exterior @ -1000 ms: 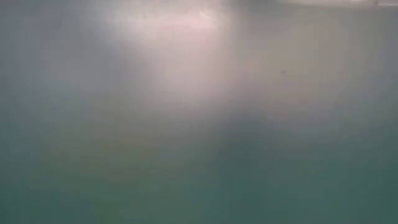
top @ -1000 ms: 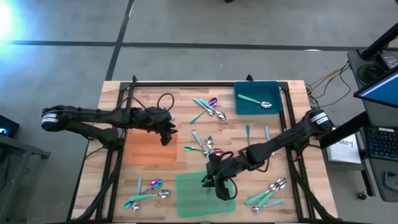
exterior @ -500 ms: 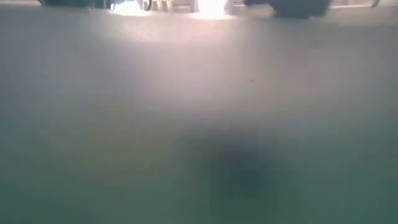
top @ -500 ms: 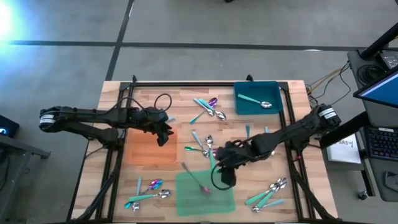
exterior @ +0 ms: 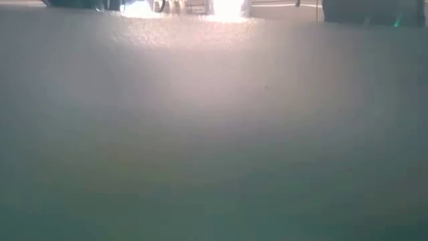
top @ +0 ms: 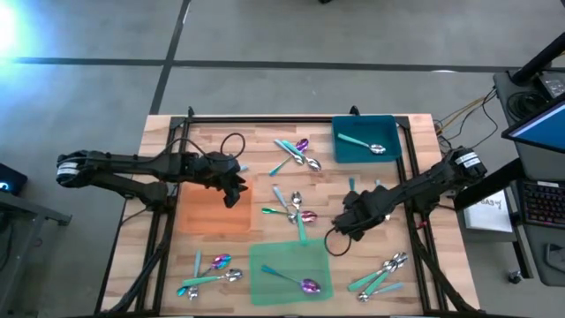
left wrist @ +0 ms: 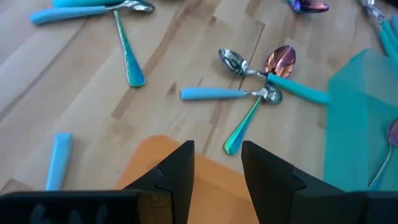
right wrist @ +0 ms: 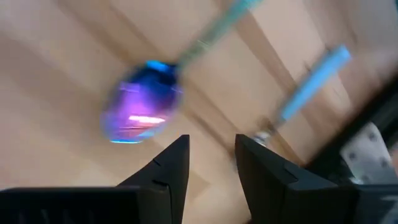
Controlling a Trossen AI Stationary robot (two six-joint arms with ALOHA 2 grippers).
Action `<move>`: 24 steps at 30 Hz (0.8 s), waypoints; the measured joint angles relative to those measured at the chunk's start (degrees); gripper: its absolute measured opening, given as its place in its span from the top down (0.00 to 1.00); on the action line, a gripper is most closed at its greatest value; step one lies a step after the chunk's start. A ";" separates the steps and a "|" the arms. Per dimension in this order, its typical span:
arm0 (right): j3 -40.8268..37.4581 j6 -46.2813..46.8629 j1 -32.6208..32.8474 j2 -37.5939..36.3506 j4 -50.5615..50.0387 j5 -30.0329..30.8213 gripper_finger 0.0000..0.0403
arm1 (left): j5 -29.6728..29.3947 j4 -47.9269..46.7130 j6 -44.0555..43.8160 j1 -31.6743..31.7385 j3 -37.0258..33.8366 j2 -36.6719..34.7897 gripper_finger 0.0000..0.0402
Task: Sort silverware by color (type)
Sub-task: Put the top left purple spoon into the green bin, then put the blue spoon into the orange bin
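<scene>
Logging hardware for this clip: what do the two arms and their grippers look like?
Both arms are dark, slim, jointed links with black cables looping along them. Each has a pale grey or white collar near the shoulder end. The left gripper and the right gripper each carry two flat, black, angular fingers with stepped, notched inner edges. No markings can be read.

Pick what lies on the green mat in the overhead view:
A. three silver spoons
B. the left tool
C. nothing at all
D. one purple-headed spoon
D: a single purple-headed spoon lies on the green mat, with no tool over it.
</scene>
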 joint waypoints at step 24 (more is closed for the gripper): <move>-27.93 2.98 -17.31 -21.53 16.93 -4.65 0.71 | -0.11 2.01 1.10 -0.04 0.00 0.09 0.71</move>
